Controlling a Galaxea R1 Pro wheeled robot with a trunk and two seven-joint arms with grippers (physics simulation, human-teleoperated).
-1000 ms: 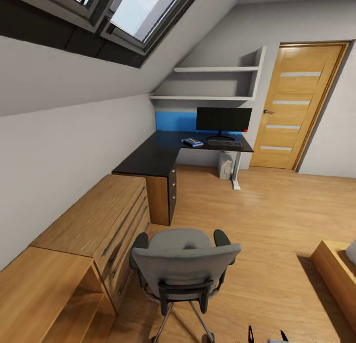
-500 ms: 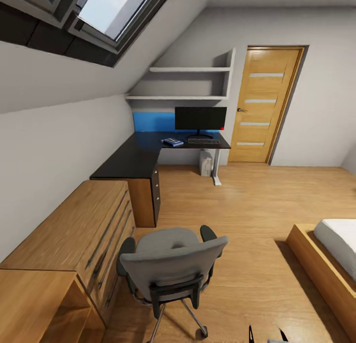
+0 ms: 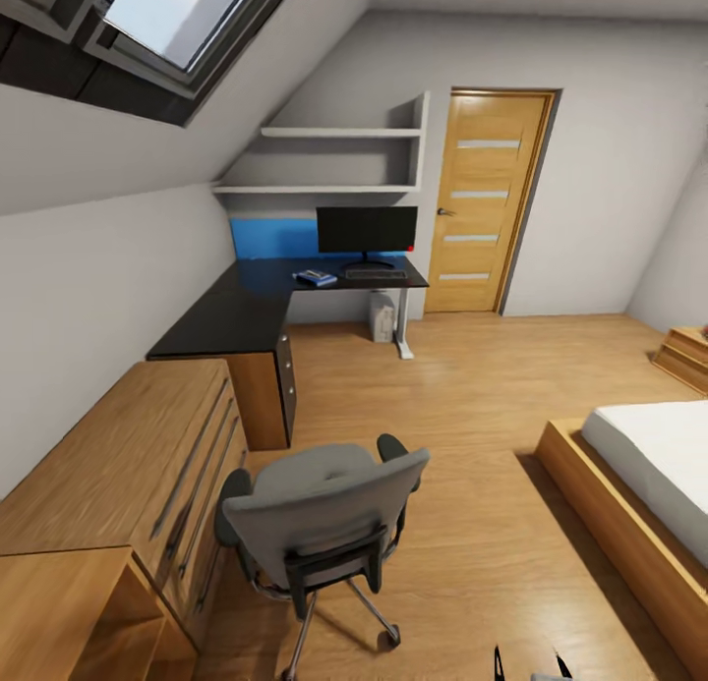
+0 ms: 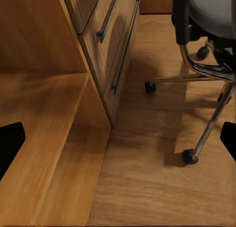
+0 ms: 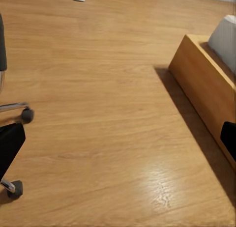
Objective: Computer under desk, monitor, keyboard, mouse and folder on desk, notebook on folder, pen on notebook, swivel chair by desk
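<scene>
we're looking over the bedroom w/ the swivel chair (image 3: pixel 320 529) at lower centre of the head view, its back toward us, standing on the wood floor (image 3: pixel 472 416) beside the light wooden chest (image 3: pixel 128 465) at lower left and well apart from the working end of the table (image 3: pixel 246 312). the table runs from mid-left up to the upper centre. there the monitor (image 3: pixel 366 231) stands upright, the keyboard (image 3: pixel 375 273) lies just in front of its foot, and the blue folder (image 3: pixel 315 278) lies left of the keyboard w/ something dark on top, prob. the notebook; mouse and pen too small to tell. the computer (image 3: pixel 382 316) sits under the table by its leg.

left gripper (image 4: pixel 118 138): jaws spread wide, nothing between them, chair casters and the chest beyond. right gripper (image 5: pixel 118 143): jaws also spread, holding nothing, over bare floor w/ the bed (image 3: pixel 639 484) frame off to one side.

our read: desk items look placed, so the chair is what's left. risks: pushing it off-centre makes it spin or roll on the casters rather than travel straight; the star base may catch the chest corner or the drawer unit (image 3: pixel 285 386); our base could clip the bed.
</scene>
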